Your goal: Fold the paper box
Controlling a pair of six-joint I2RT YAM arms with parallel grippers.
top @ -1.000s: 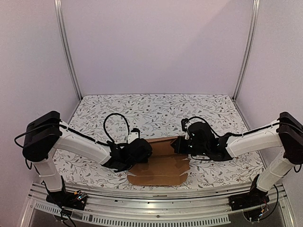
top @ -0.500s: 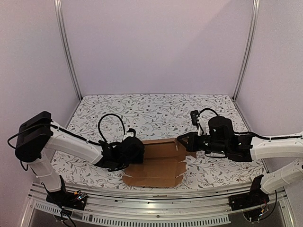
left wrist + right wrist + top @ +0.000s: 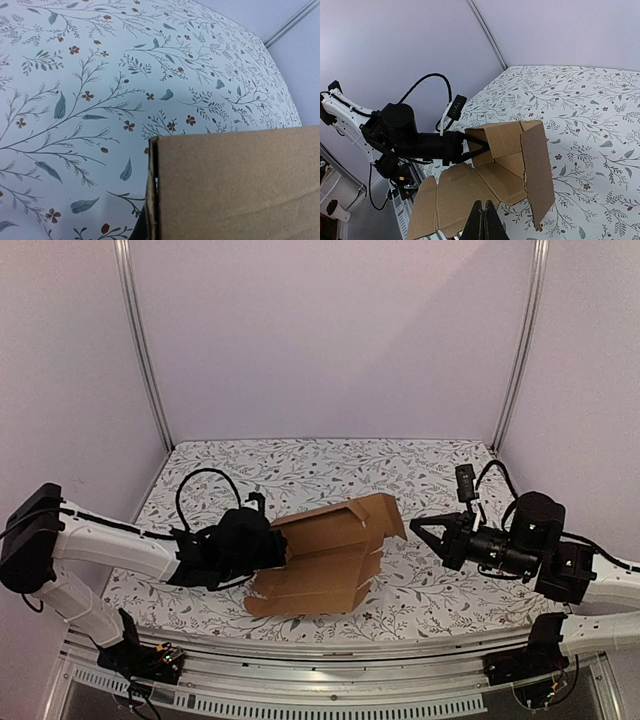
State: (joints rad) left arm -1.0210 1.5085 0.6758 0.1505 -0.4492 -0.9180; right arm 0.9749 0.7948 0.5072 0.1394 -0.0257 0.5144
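Your left gripper [image 3: 283, 546] is clamped on the left edge of the paper box [image 3: 325, 560]. The sheet is half-raised mid-tabletop [image 3: 300, 470], long axis left-right. Your right gripper [image 3: 420, 530] is closed and empty, well apart to the right, facing the raised flap. There's open room on that side, but the box's near edge sits close to the tabletop edge.

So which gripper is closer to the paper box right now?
Left. The left gripper is clamped on the left edge of the paper box; the right gripper is shut and clear of it, off to its right.
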